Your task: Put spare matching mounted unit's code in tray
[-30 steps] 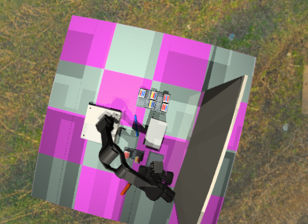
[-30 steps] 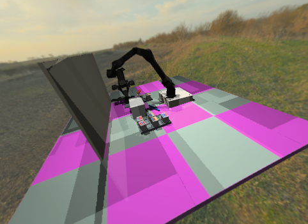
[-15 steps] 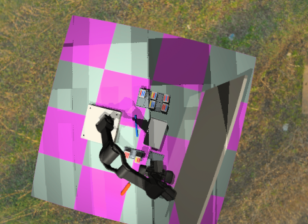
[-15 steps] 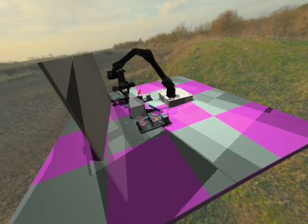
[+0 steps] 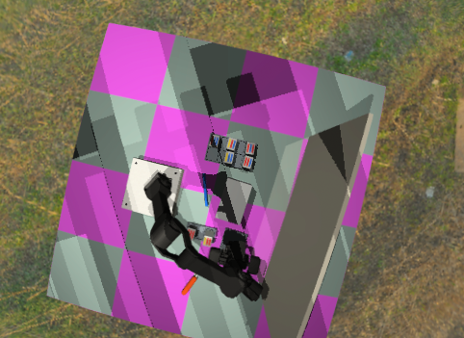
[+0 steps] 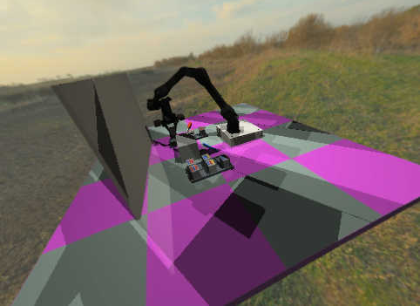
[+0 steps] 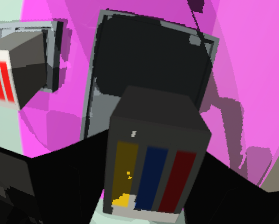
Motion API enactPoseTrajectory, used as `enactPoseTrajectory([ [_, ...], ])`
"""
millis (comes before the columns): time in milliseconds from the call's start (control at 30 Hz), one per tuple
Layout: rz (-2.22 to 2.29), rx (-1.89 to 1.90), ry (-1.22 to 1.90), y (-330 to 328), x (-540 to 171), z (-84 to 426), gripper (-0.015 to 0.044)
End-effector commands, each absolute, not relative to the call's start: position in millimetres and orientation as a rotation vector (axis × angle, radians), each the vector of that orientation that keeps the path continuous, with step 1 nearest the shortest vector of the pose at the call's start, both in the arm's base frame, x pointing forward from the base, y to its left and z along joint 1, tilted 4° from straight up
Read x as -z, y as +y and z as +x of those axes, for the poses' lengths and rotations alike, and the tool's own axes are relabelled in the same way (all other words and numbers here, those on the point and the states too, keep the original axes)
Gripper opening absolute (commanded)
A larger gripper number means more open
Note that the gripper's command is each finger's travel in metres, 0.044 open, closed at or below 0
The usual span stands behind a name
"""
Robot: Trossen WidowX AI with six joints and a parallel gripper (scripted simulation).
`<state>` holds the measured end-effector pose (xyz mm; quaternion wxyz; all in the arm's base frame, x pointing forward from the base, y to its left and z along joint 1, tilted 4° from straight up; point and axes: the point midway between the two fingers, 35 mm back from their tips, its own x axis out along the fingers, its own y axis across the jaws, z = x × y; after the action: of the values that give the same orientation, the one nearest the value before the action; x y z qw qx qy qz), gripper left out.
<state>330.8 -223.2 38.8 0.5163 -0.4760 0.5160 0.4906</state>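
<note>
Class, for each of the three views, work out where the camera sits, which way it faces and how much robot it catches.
Top: high above, facing down; whole arm.
Exterior: off one side, above table height, facing across the table; arm side-on.
Wrist: by the hand, facing past its fingers; striped block between.
Top and exterior share the leaning panel.

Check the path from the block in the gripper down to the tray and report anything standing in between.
Nothing visible stands in the way. The gripper holds the striped block just over the tray, whose open floor shows past the block. The small rack with another striped block sits off to one side.
</note>
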Motion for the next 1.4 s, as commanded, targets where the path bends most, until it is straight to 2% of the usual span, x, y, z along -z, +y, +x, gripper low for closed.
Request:
enactPoseTrajectory([
  [0,-1.145,-1.187,1.239,-222,-34,329,0.0000],
  [1367,-1.144,-1.188,1.239,-219,-1,324,0.0000],
])
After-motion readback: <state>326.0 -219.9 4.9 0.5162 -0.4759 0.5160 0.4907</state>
